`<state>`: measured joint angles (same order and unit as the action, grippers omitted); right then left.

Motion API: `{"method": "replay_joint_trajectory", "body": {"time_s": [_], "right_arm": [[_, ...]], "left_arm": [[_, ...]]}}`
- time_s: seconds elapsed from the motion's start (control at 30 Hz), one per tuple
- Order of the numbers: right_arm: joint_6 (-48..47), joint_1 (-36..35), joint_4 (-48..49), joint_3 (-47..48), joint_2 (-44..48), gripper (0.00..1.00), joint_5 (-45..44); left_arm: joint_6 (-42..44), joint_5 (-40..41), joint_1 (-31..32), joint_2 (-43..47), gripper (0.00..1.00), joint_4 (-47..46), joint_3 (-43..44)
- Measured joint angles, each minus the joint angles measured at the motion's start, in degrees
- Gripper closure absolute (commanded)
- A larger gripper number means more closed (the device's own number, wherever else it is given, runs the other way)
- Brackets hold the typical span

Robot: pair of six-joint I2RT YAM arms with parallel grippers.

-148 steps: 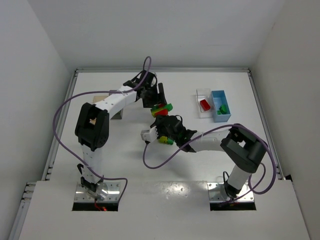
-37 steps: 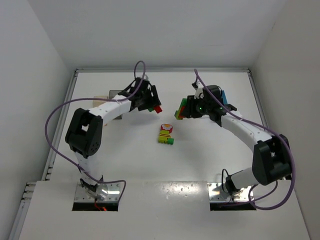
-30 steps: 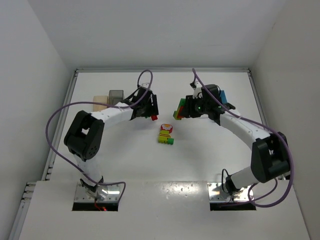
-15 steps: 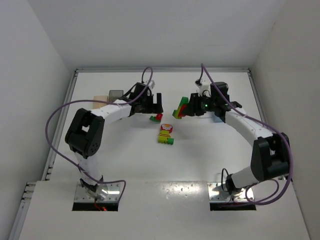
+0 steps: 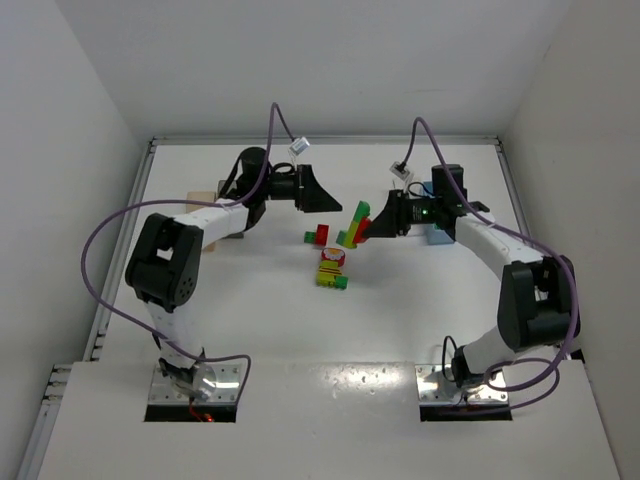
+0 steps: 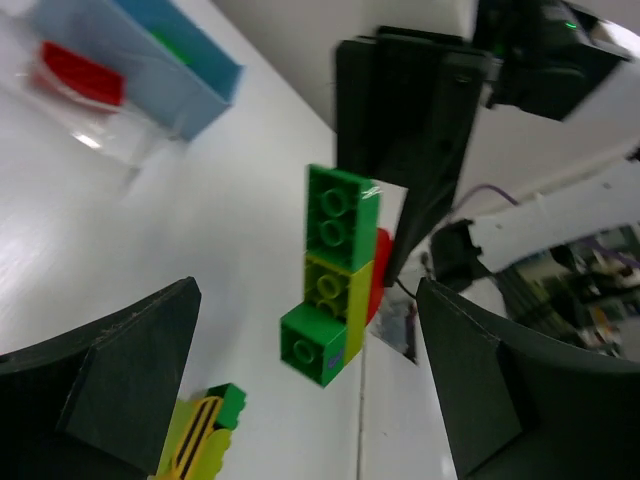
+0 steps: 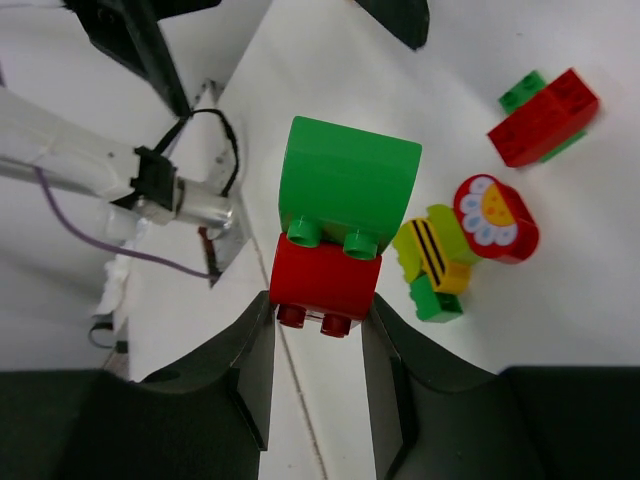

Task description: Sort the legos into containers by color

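View from above: the left gripper (image 5: 322,192) is hanging over the table (image 5: 250,320) at about 11 o'clock from the middle. Its fingers are standing wide apart with nothing between them. The right gripper (image 5: 383,222) is reaching in from 3 o'clock and pinching a stack (image 5: 353,225) of green, yellow and red bricks, which is tilting toward 1 o'clock. A red-and-green pair (image 5: 318,236) is lying on the table just at 9 o'clock of the stack. A flower cluster (image 5: 332,268) in yellow, red and green is sitting at 6 o'clock of it. The blue bin (image 5: 438,236) is peeking out from behind the right arm on the 3 o'clock side.

Left wrist view: both fingers (image 6: 120,380) are framing the shot, spread and empty. The stack is floating between them, gripped from 12 o'clock by the black right gripper. The blue bin and a clear bin (image 6: 110,135) holding a red brick (image 6: 80,75) are sitting side by side at 10 o'clock.

Right wrist view: the fingers (image 7: 240,385) are squeezing the stack's red bottom brick from both sides, and a green piece is sticking out beyond it. The pair is lying at 2 o'clock and the flower cluster at 3 o'clock, near each other but not touching.
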<state>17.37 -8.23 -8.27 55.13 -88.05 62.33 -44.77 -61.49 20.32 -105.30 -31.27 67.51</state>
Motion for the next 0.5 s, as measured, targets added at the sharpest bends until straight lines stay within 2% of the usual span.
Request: {"method": "replay_joint_trajectory", "body": {"time_s": [0.1, 0.27, 0.5], "right_arm": [[1.31, -0.04, 1.38, -0.04, -1.20, 0.97, 2.93], [4.57, -0.04, 4.26, -0.04, -1.57, 0.97, 5.75], [7.52, -0.04, 7.52, -0.02, -1.62, 0.97, 7.15]], "left_arm": [[-3.19, -5.07, 1.62, -2.32, 0.05, -4.61, 1.46], [-5.64, -8.44, 2.95, -3.58, 0.09, -6.80, 1.53], [-6.93, -9.97, 3.50, -3.82, 0.23, -8.52, 1.57]]}}
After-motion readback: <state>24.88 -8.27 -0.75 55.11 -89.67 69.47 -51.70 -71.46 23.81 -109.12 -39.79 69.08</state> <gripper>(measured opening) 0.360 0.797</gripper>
